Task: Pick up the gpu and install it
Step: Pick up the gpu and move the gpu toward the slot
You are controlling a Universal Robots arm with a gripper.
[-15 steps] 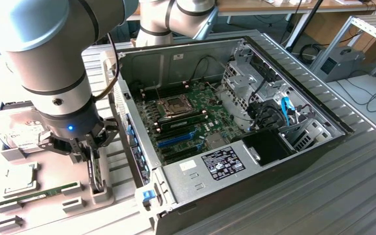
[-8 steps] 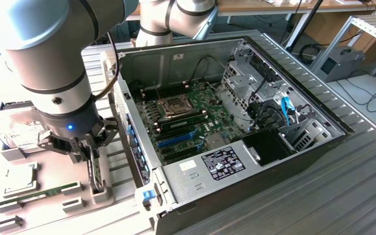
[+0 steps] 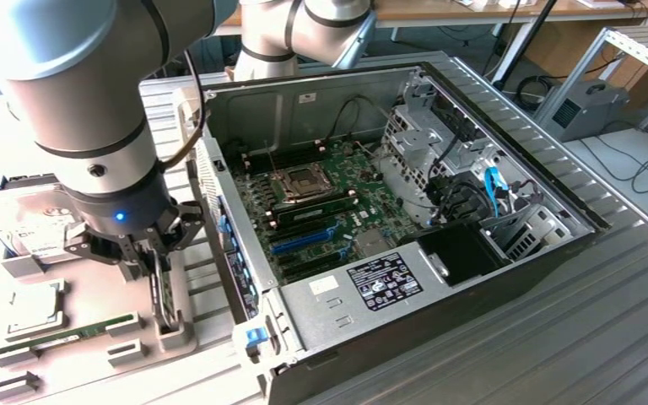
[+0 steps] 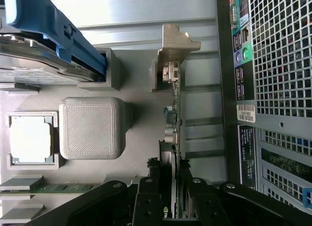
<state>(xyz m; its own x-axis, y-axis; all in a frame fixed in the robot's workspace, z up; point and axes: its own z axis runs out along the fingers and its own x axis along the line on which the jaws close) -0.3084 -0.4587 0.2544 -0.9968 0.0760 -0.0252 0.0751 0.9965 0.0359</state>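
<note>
The gpu (image 4: 175,113) stands on edge in a slot of the grey holder tray (image 4: 131,89). Its green board is seen edge-on, and its silver end bracket (image 4: 176,43) is at the far end. My gripper (image 4: 171,202) straddles the near end of the card, one black finger (image 4: 146,199) on each face, shut on it. In the exterior view my gripper (image 3: 149,253) hangs over the gpu (image 3: 166,295) at the exterior view's left of the open computer case (image 3: 336,299). The motherboard (image 3: 324,194) lies exposed inside with blue and black slots.
On the tray are a hard drive (image 3: 20,224) in a blue-edged mount, a square processor (image 3: 34,308) and a green memory stick (image 3: 65,335). The case's perforated back panel (image 4: 280,65) stands close beside the card. A power supply (image 3: 380,283) and drive cages occupy the case.
</note>
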